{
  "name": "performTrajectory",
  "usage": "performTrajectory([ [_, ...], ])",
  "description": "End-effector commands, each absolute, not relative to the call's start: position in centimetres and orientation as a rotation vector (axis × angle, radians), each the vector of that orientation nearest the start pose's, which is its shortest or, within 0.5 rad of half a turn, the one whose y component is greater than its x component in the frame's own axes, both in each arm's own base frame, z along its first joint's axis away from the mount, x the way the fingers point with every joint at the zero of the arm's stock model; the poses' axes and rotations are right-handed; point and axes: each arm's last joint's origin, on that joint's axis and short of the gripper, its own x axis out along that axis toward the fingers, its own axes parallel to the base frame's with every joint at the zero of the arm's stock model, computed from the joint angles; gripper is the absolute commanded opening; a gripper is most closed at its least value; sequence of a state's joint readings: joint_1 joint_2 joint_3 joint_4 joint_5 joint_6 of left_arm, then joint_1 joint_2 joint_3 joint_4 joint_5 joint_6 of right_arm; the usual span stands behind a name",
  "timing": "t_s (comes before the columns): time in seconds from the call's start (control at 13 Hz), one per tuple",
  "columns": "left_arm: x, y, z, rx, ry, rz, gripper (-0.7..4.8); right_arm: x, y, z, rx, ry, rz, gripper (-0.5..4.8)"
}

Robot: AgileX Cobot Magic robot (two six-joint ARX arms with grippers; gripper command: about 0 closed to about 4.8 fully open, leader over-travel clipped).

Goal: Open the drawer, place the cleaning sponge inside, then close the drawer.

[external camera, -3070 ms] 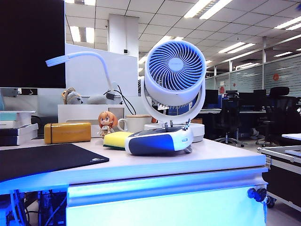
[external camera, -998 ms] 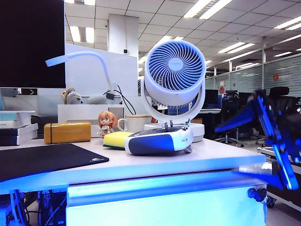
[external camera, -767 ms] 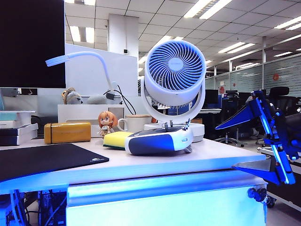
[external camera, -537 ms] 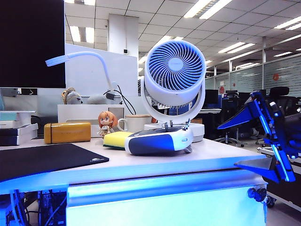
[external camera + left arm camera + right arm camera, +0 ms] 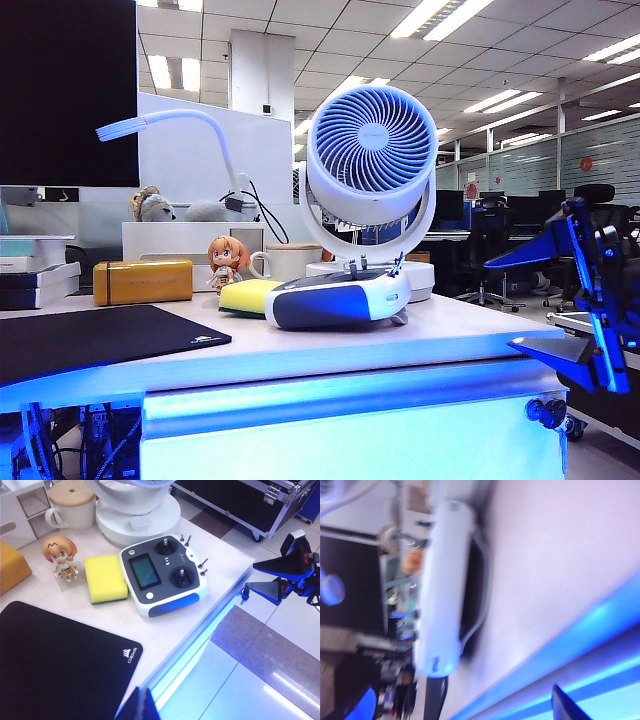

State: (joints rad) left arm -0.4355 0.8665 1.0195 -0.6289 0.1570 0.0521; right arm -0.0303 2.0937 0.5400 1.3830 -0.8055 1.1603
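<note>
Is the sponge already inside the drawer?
No: the sponge lies on the desk top between the figurine and the remote, and the drawer is shut.

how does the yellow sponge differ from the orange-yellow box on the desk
The cleaning sponge is a flat, matte, bright yellow pad with a green underlayer; the orange-yellow box is taller, longer and glossy. The sponge lies right beside the white-and-navy remote; the box sits apart, further left. Both rest on the desk.

Exterior view: cleaning sponge (image 5: 243,295) on the desk (image 5: 460,325), between figurine (image 5: 227,262) and remote controller (image 5: 338,297), touching the controller; fan (image 5: 371,170) behind; drawer (image 5: 350,445) below; right gripper (image 5: 548,305), jaws spread, off the desk's right end.
</note>
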Motion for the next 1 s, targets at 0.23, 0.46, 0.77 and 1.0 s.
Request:
performTrajectory([
  [0.23, 15.0, -7.5, 36.0, 0.113, 0.447, -0.598, -0.05, 30.1, 1.2, 6.1, 1.168, 0.625, 0.605, 4.79],
  [0.46, 15.0, -7.5, 36.0, 0.113, 0.447, -0.598, -0.05, 30.0, 1.1, 5.3, 1.132, 0.631, 0.608, 4.79],
  [0.77, 15.0, -7.5, 36.0, 0.114, 0.448, -0.598, -0.05, 30.6, 0.9, 4.6, 1.129, 0.633, 0.604, 4.79],
  [1.0, 15.0, -7.5, 36.0, 0.113, 0.448, -0.598, -0.05, 32.1, 0.8, 5.2, 1.113, 0.594, 0.636, 4.79],
])
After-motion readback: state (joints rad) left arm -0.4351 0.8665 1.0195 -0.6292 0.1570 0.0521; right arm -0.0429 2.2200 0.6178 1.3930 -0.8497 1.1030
